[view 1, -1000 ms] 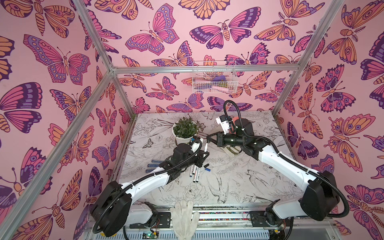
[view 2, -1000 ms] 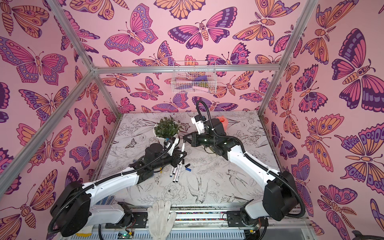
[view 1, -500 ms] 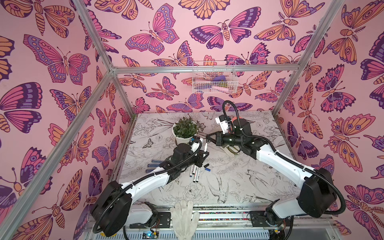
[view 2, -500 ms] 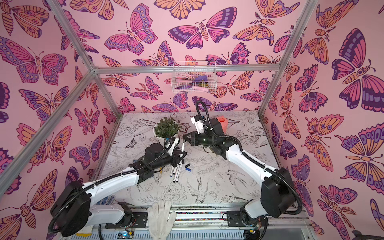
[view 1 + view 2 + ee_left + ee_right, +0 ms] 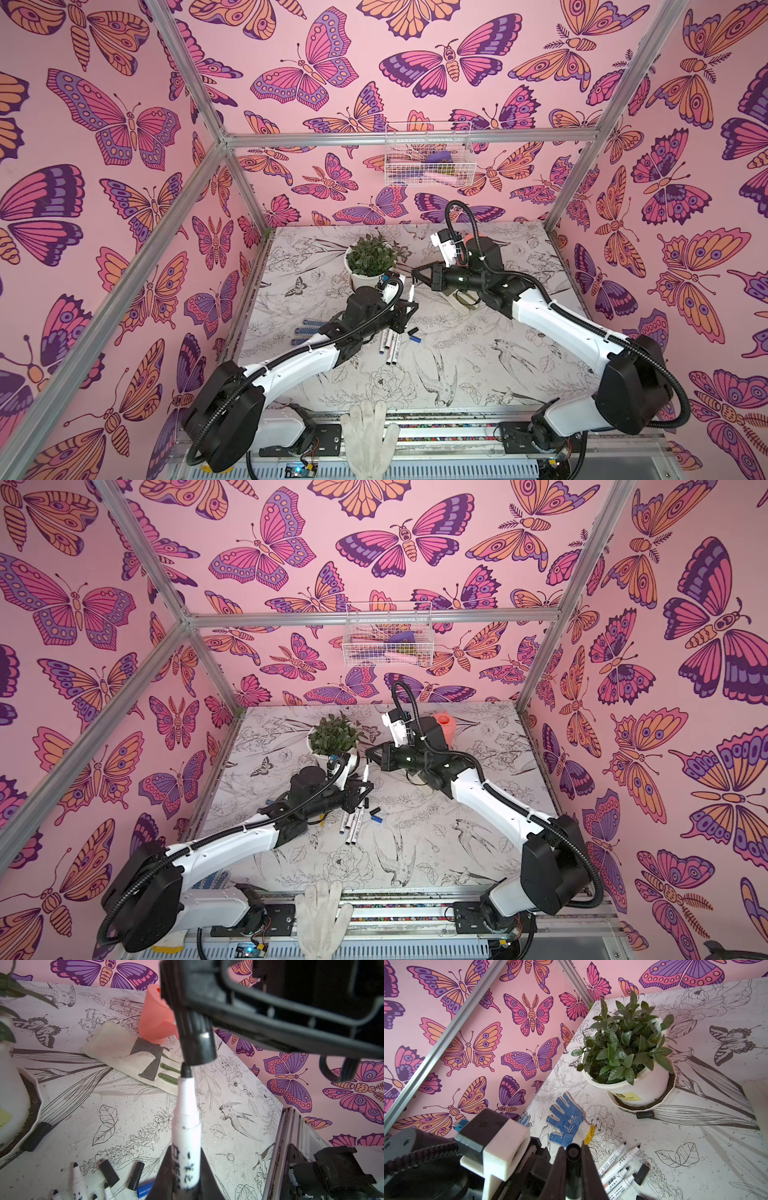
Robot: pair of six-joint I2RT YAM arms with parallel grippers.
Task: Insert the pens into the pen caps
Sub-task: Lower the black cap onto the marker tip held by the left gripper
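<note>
**Pen tip at cap mouth, not yet in**

L claw [image 5: 185, 1157] is pinching a slim white-barrelled marker pen [image 5: 187, 1126] low on the barrel, dark tip up, held clear above the flower-printed worktop [image 5: 457, 365]. R claw [image 5: 572, 1150] is pressed tight on a short black plastic cap [image 5: 197, 1045], open end facing the pen. In the left wrist view the tip sits right at the cap's mouth, a bit off-centre. Can't tell if they touch. The whole white barrel is outside the cap. In both top views the 2 claws meet mid-worktop, just in front of a white pot w/ green leafy plant [image 5: 370, 257].

Four more white uncapped pens [image 5: 623, 1160] lie side by side on the worktop near the L claw, dark tips showing. Beside them lie one loose black cap [image 5: 109, 1172], a second loose black cap [image 5: 136, 1175] and a small blue cap [image 5: 145, 1189]. A third black cap [image 5: 644, 1114] lies just beside the pot's saucer.

Other bits:
- A blue-dotted knit glove [image 5: 566, 1120] lies flat on the L arm's side.
- A coral plastic container [image 5: 153, 1020] and a cream cloth glove w/ grey patch [image 5: 116, 1047] are at the back, near the R arm.
- A plain white glove [image 5: 368, 432] hangs over the front edge.
</note>
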